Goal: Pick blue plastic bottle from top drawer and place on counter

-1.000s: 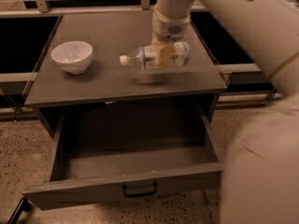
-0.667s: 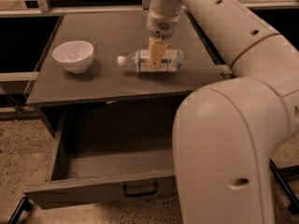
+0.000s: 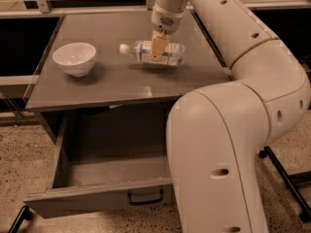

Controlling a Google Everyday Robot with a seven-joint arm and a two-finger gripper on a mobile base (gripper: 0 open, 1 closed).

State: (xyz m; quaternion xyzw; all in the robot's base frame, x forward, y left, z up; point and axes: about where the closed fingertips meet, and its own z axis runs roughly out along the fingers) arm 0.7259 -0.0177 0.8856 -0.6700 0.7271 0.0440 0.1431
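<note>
Bent arm reaches forward, tool point(image 3: 158, 53) pointing down at upper centre, fingers point(image 3: 157, 45) releasing the blue plastic bottle point(image 3: 173, 54)

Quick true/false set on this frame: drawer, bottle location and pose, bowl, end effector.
1. The top drawer is pulled open. True.
2. The blue plastic bottle lies inside the drawer. False: it is over the counter.
3. The bottle stands upright. False: it is on its side, with its cap pointing toward the white bowl.
4. The end effector is opening around the bottle's middle, coming from above. True.
5. The bowl touches the bottle. False: bare counter lies between them.
</note>
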